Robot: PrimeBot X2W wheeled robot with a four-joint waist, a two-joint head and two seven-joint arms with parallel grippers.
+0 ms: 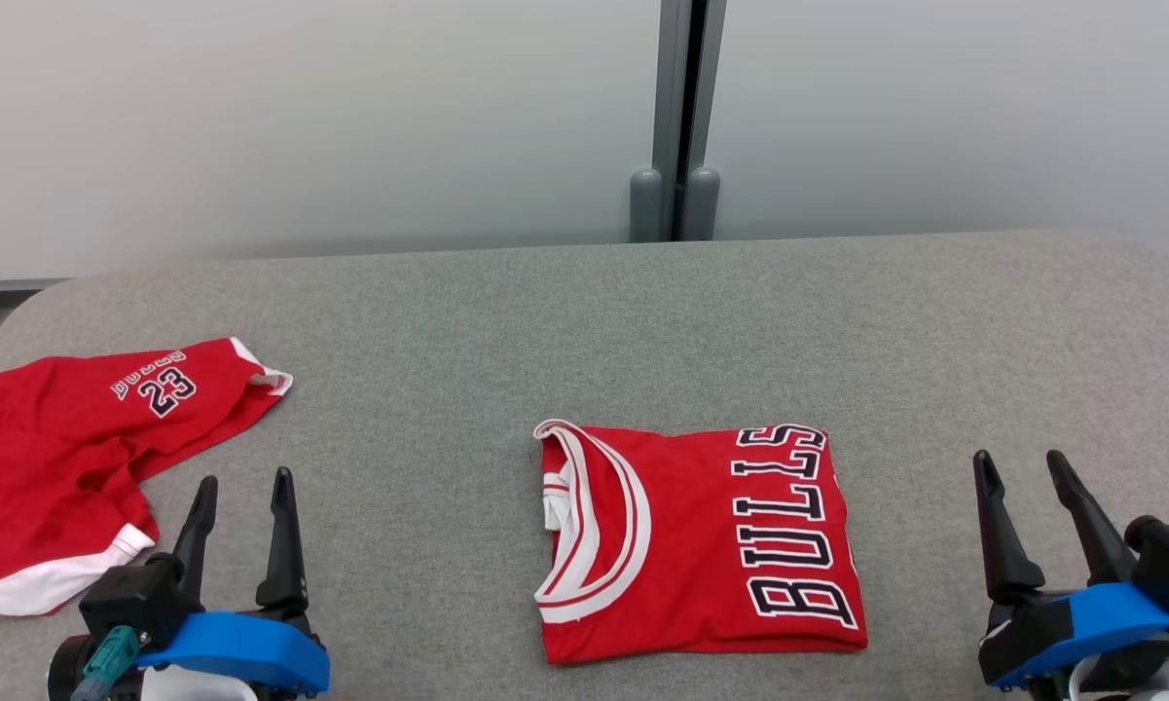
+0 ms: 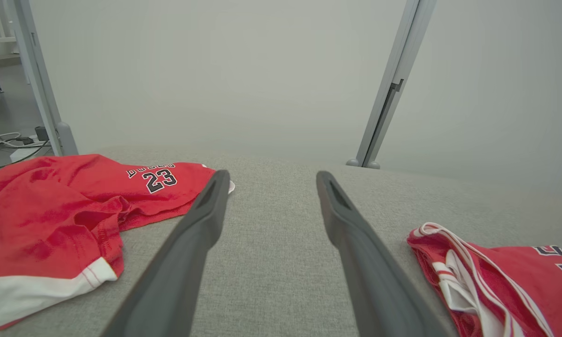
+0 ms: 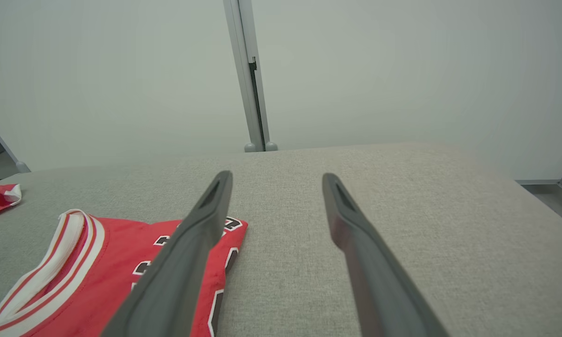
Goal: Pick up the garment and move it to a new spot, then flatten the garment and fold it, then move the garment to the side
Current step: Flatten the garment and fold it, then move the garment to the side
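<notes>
A red jersey [image 1: 701,545] with "BULLS" lettering lies folded into a neat rectangle at the front middle of the grey padded table [image 1: 584,321]. Its white-trimmed collar faces left. It also shows as the folded jersey [image 2: 496,281] right of my left fingers and as the folded jersey [image 3: 121,238] partly behind my right gripper's left finger. A second red garment [image 1: 68,448], numbered 23, lies crumpled at the table's left edge; the same crumpled garment [image 2: 51,210] is left of my left gripper. My left gripper [image 1: 245,479] and right gripper [image 1: 1019,458] both stand open and empty, apart from the cloth.
A grey partition post [image 1: 676,195] stands behind the table's far edge against pale wall panels. Cables [image 2: 4,145] lie on the floor beyond the table's left end. Bare grey table surface stretches to the right of the folded jersey.
</notes>
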